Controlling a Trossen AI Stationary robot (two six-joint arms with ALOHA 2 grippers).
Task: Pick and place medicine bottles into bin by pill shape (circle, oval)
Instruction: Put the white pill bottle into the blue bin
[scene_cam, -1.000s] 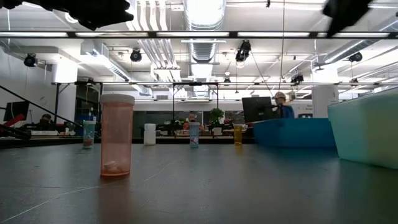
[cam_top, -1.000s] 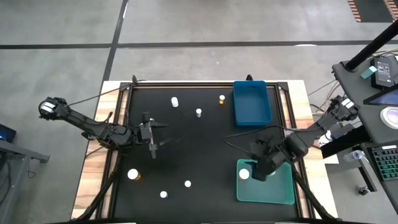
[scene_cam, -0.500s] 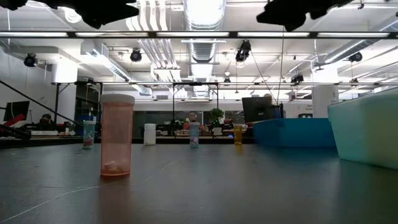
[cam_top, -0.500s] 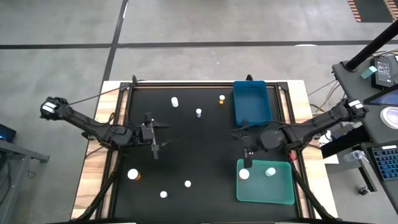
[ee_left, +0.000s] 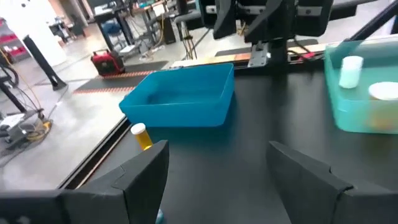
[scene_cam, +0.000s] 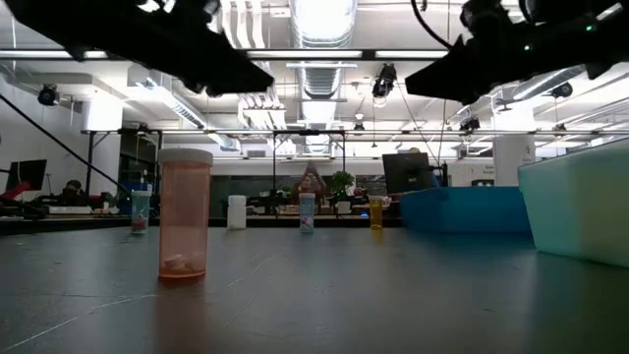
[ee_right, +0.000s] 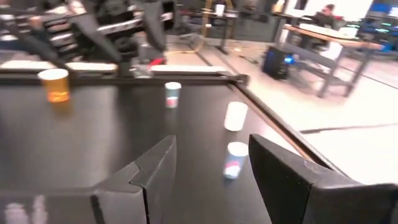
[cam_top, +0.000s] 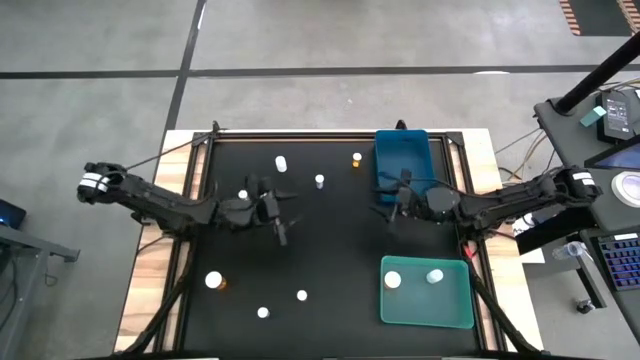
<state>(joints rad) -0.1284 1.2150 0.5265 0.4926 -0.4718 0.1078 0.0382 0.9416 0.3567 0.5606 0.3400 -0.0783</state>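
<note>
Bottles (cam_top: pixel 392 281) (cylindrical, white-capped) stand in the teal plastic tray (cam_top: pixel 455 312); both end effectors (cam_top: pixel 280 231) (cam_top: pixel 392 213) hover released.

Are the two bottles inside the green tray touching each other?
Apart. In the high view, the bottle with the larger cap and the smaller bottle stand in the green tray with bare tray floor plainly between them.

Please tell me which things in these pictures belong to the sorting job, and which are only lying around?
Job: loose medicine bottles on the black table; blue bin; teal bin holding two bottles; left gripper; right gripper.

Around: side desk with a keyboard.
</note>
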